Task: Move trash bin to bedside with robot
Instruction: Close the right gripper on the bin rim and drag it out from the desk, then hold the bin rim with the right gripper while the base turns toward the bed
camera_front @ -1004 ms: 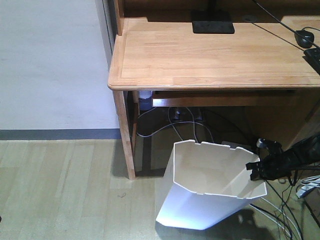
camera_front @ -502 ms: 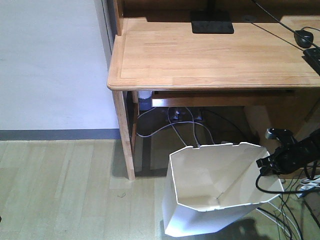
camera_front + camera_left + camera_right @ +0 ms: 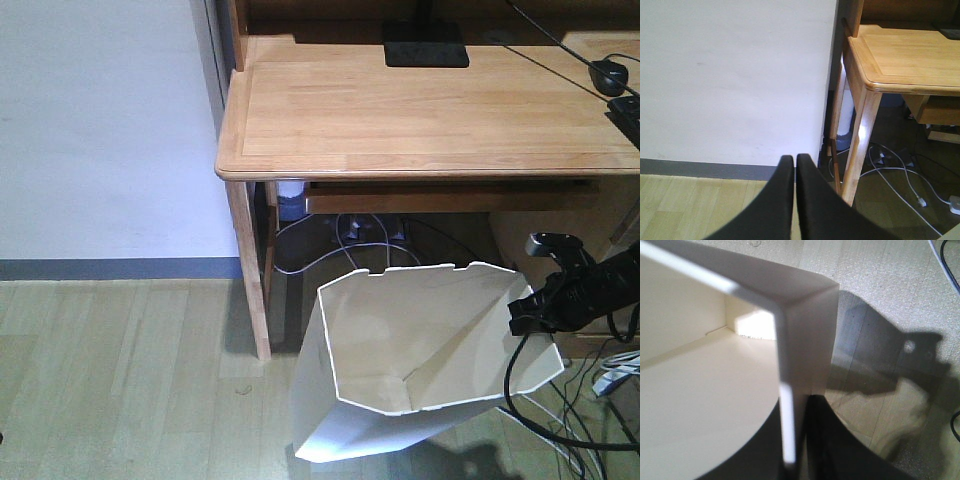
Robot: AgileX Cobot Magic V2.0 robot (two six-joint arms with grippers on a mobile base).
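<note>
The white trash bin (image 3: 420, 350) hangs tilted above the wood floor in front of the light wooden desk, its open mouth leaning toward the camera. My right gripper (image 3: 528, 312) is shut on the bin's right rim; the right wrist view shows the rim wall (image 3: 790, 405) pinched between the two black fingers, one inside and one outside. In the left wrist view my left gripper (image 3: 794, 161) is shut with nothing in it, held above the floor near the white wall and the desk leg. The bedside is out of view.
The light wooden desk (image 3: 420, 110) stands over the bin, its front left leg (image 3: 250, 270) just left of it. Cables (image 3: 340, 250) lie under the desk and more trail on the floor at right (image 3: 600, 400). The white wall has a grey baseboard (image 3: 110, 268).
The bin has swung and tipped, its mouth turning more toward the camera and its base shifting left. My right gripper moved up and slightly right with the rim.
</note>
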